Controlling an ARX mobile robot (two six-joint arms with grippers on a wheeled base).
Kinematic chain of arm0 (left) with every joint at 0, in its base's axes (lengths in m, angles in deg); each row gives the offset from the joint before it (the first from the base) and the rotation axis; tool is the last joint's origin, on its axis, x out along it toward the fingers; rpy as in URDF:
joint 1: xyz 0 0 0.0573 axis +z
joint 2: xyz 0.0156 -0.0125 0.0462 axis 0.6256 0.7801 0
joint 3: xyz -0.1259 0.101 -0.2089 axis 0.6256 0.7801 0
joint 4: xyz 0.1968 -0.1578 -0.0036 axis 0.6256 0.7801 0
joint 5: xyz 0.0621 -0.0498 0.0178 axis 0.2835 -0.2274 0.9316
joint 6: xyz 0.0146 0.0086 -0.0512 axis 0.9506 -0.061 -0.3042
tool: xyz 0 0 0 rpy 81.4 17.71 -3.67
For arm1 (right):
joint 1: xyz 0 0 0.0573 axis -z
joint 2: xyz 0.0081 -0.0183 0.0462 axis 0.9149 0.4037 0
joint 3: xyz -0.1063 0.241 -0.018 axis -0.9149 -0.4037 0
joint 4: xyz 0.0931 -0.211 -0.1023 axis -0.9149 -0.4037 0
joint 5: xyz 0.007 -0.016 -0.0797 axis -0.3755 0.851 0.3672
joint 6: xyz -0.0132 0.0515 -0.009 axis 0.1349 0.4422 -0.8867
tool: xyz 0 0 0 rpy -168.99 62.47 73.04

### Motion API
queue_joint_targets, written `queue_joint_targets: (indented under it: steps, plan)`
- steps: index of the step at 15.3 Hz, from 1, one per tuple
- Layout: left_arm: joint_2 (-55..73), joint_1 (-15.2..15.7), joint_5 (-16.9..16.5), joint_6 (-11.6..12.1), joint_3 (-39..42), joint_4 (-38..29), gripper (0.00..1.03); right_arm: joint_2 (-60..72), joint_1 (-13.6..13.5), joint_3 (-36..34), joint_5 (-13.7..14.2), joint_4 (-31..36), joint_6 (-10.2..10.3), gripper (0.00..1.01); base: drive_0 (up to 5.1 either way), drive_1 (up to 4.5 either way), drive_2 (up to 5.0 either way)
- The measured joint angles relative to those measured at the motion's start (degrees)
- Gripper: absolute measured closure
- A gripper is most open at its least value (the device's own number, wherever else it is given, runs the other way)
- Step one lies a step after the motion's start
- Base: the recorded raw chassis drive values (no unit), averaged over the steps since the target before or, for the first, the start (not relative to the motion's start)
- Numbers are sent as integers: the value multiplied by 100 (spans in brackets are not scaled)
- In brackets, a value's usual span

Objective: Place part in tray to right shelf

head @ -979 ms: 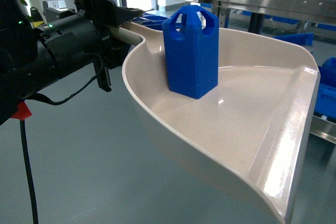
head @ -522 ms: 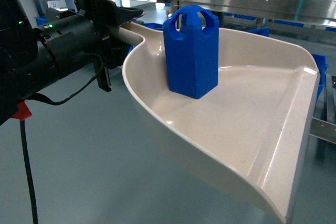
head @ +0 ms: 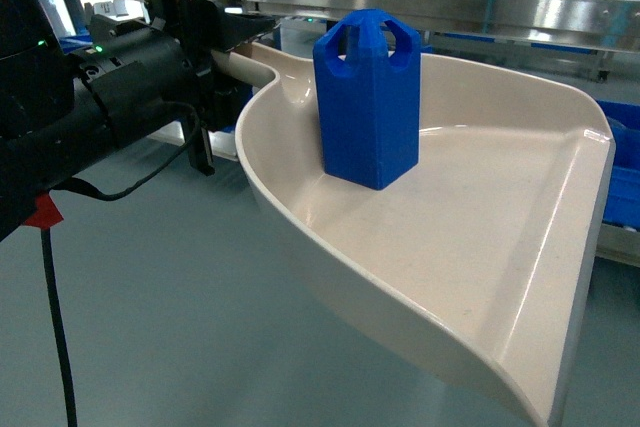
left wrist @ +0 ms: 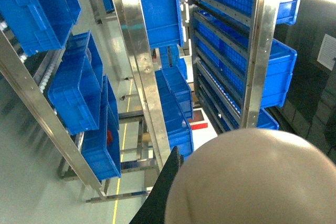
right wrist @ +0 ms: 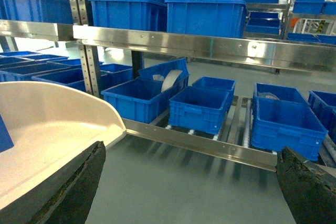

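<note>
- The right shelf (right wrist: 173,45) with its blue crates (right wrist: 202,106) fills the view from 10 to 2 o'clock, not yet reached
- The tray (head: 480,277) is carried by its handle in the left gripper (head: 225,47), clamped on it
- The part (head: 367,97) stands upright inside, at 12 o'clock
- The right gripper (right wrist: 189,182) gapes wide, empty

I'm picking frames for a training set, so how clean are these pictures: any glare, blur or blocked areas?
Head view: sharp, with soft ceiling glare on the tray beside the part. Left wrist view: the tray's pale underside blocks the lower right. Right wrist view: the shelf's front rail looks sharp; dark fingers fill both lower corners.
</note>
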Motion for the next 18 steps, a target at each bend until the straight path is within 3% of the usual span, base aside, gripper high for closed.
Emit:
queue_joint_targets:
  steps: [18]
  plan:
    - [0,17,4,0,0,0,91,0,0,0,0,0,0,3,-153,-153,-153]
